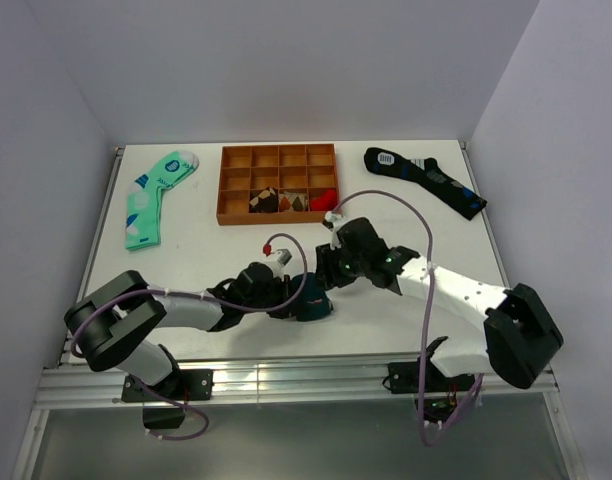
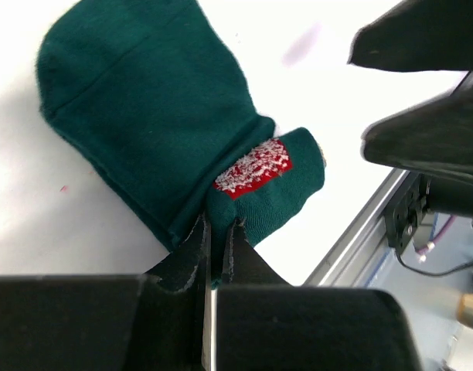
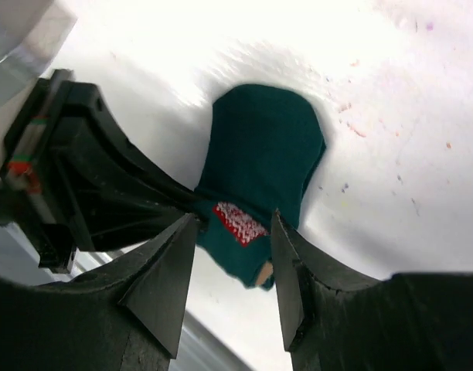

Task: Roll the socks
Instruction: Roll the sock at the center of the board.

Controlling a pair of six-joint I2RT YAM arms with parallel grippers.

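The dark teal socks (image 1: 314, 298) lie folded near the table's front edge, between both arms. In the left wrist view the socks (image 2: 151, 116) show a red and white patch at the folded end. My left gripper (image 2: 218, 232) is shut on an edge of the teal fabric. In the right wrist view the socks (image 3: 263, 158) lie just beyond my right gripper (image 3: 233, 220), which stands open with its fingers either side of the patched end, not pinching it. Seen from above, the right gripper (image 1: 331, 268) hangs over the socks and the left gripper (image 1: 291, 297) is at their left.
A brown divided tray (image 1: 278, 183) with small items stands at the back centre. A mint-green patterned sock (image 1: 154, 195) lies back left, a black sock (image 1: 424, 180) with pale patches back right. The table's front metal rail (image 1: 286, 375) runs close in front of the grippers.
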